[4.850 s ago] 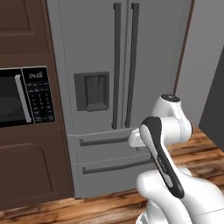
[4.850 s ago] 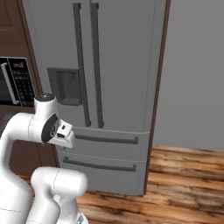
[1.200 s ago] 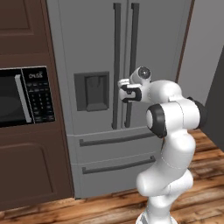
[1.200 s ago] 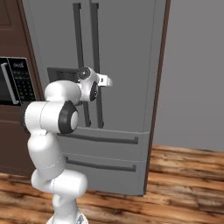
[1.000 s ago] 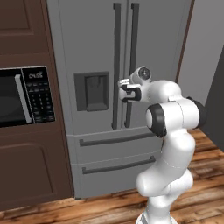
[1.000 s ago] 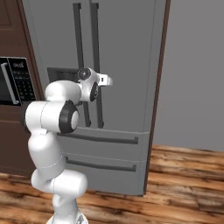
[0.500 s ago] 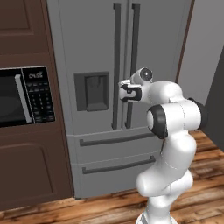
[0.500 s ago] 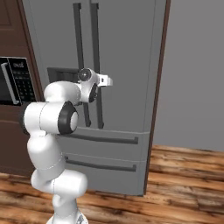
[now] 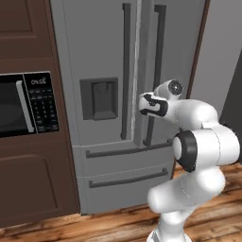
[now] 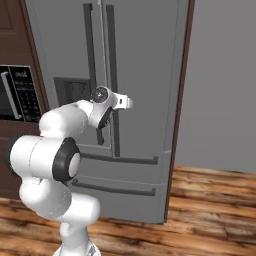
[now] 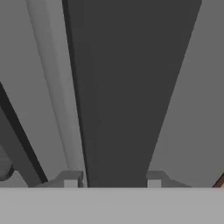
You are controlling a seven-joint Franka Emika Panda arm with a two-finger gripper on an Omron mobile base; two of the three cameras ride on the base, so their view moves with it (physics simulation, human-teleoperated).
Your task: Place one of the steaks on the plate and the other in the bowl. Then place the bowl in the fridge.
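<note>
Fridge [image 9: 104, 52] of grey steel fills the middle of both base views, its right door slightly ajar; the jaws [image 11: 112, 183] are clamped on the right door's dark vertical handle [image 9: 154, 71], one fingertip on each side of the bar. Left of it a black microwave [image 9: 26, 104] sits in dark brown cabinetry [image 9: 28, 179]. Wooden plank floor [image 10: 210, 210] runs below, beside a plain grey wall [image 10: 225, 85]

Fridge [image 9: 104, 56] top cut off; microwave [image 9: 19, 104] left part cropped.

The fridge [image 9: 108, 71] stands upright on the wooden floor [image 10: 210, 220].
</note>
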